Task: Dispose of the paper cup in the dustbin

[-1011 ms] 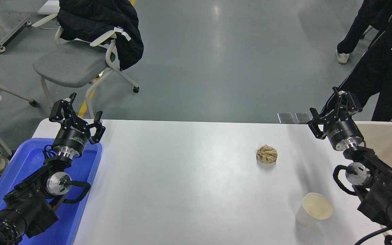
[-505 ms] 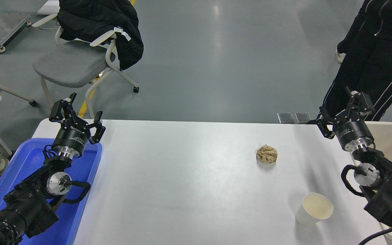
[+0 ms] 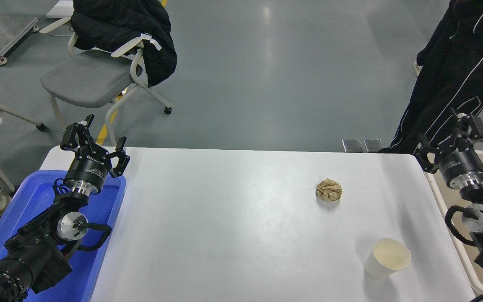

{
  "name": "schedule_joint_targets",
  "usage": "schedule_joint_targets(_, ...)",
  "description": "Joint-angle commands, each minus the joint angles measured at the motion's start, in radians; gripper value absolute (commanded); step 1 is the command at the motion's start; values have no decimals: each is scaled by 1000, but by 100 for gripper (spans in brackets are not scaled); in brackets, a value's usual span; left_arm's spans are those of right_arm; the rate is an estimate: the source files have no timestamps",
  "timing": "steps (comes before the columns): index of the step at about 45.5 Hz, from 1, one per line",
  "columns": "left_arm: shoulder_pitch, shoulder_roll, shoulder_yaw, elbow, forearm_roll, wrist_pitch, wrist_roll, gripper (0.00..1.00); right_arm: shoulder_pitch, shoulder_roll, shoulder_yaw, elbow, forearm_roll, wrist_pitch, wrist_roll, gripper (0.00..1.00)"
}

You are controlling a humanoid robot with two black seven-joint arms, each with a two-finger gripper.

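Paper cup [image 3: 386,258]: white, tapered, cream inside; stood upright and open-mouthed on the table's near right part, gripped by nothing.
Dustbin [image 3: 451,235]: beige, thick rounded rim; placed off the table's right edge, only partly seen, its near rim line running just beside the table edge. The cup is kept outside it, on the table side.
Right gripper [image 3: 451,136]: black, fingers spread apart and nothing held; positioned above the far end of the dustbin, beyond the table's far right corner, well apart from the cup.
Right arm [image 3: 482,226]: black, entered from the right edge, extended over the dustbin.
Paper ball [image 3: 328,189]: brown, crumpled; laid on the table farther out than the cup and to its left, apart from it.
Table [image 3: 233,226]: white, rounded corners.
Left gripper [image 3: 94,140]: black, fingers spread, nothing held; parked at the lower left above the tray's far end.
Tray [image 3: 27,201]: blue plastic; set at the table's left side under the left arm.
Person [image 3: 455,71]: dark clothing with thin white stripes, seen standing past the far right corner, behind the right gripper.
Chair [image 3: 86,77]: grey seat, a black jacket [image 3: 124,29] draped over its back; placed on the floor at the far left.
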Motion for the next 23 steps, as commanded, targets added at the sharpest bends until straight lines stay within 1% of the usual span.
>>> schedule_joint_targets(1,0,0,0,0,0,0,1,100,27,-91,-185,10,-6,5,1,99)
schedule_joint_targets(6,0,0,0,0,0,0,0,100,67,-128,-287,14,-6,6,1,99)
schedule_joint_targets(12,0,0,0,1,0,0,0,100,117,-133,-447,42,-9,6,2,99)
schedule_joint_targets(17,0,0,0,0,0,0,0,100,195,-169,-678,102,-27,5,2,98)
schedule_joint_targets(23,0,0,0,0,0,0,0,100,321,-228,-967,227,-55,5,2,97)
